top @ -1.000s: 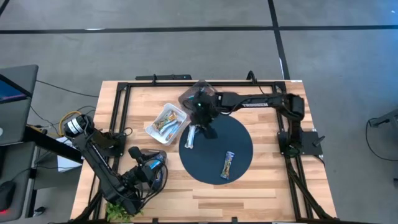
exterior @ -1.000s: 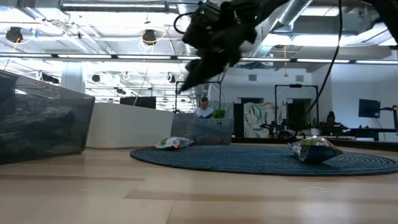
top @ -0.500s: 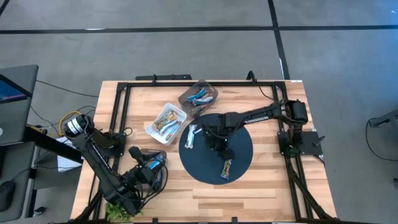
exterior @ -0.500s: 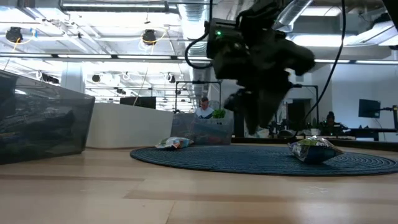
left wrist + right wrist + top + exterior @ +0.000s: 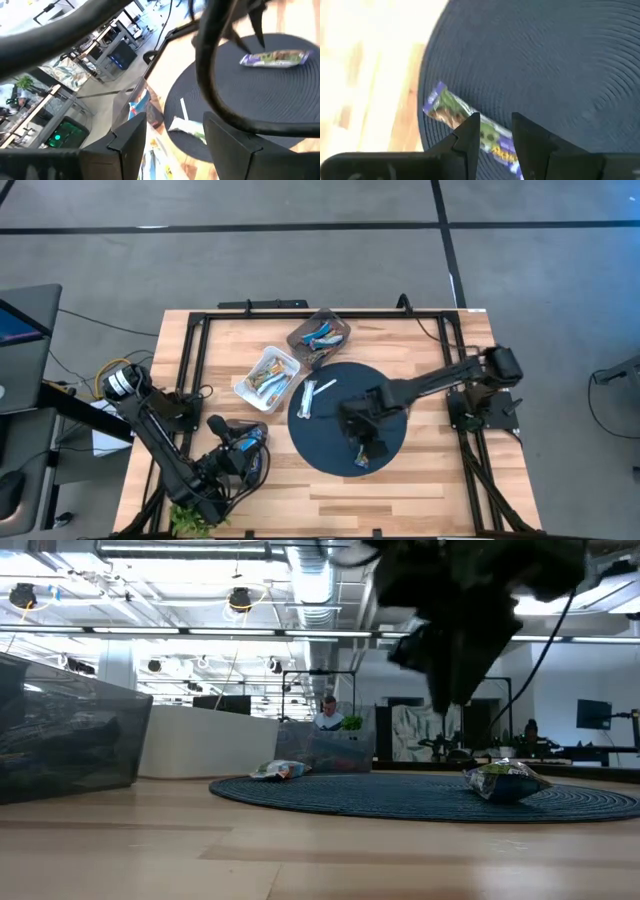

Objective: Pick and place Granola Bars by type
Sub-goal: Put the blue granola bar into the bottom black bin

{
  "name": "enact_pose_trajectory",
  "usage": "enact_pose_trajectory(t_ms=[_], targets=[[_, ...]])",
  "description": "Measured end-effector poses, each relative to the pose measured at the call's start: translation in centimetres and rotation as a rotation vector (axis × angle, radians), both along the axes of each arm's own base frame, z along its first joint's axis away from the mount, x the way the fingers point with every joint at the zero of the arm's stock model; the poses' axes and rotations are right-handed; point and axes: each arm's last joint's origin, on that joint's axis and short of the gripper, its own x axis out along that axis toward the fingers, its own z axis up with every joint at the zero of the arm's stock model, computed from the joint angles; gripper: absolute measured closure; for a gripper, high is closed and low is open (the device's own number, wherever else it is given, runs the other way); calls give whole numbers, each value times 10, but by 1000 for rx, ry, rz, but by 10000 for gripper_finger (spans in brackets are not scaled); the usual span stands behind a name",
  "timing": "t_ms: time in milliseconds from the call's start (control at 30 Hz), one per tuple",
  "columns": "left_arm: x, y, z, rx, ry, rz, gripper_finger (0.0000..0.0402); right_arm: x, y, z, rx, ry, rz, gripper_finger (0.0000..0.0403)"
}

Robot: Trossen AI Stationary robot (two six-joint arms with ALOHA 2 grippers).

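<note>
A granola bar in a purple, green and brown wrapper lies flat on the near right part of the round dark mat. It also shows in the high view and the low view. My right gripper hangs open above this bar without touching it, fingers pointing down. A white and green bar lies on the mat's left part. My left gripper waits open near the table's near left corner.
A clear tray holding several bars stands left of the mat. A darker tray with blue bars stands beyond the mat's far edge. Black rails frame the table, and a small green plant sits at the near left corner.
My right gripper has travelled from over the dark far tray toward the near edge and slightly right, across the mat. It now hangs over the purple and green bar. The bars on the mat have stayed where they were.
</note>
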Motion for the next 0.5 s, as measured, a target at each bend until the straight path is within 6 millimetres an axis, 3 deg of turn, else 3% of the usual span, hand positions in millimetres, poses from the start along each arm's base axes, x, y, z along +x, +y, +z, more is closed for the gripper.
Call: enact_pose_trajectory(t_ms=[200, 367, 500], targets=[[-4, 4, -14, 9, 28, 10, 210, -46, 1, -1, -62, -82, -113, 301], [-5, 7, -19, 32, 35, 9, 210, -79, -6, -22, 30, -290, -192, 301], [-4, 8, -19, 39, 21, 8, 210, -100, -12, -44, 72, -307, -281, 301]])
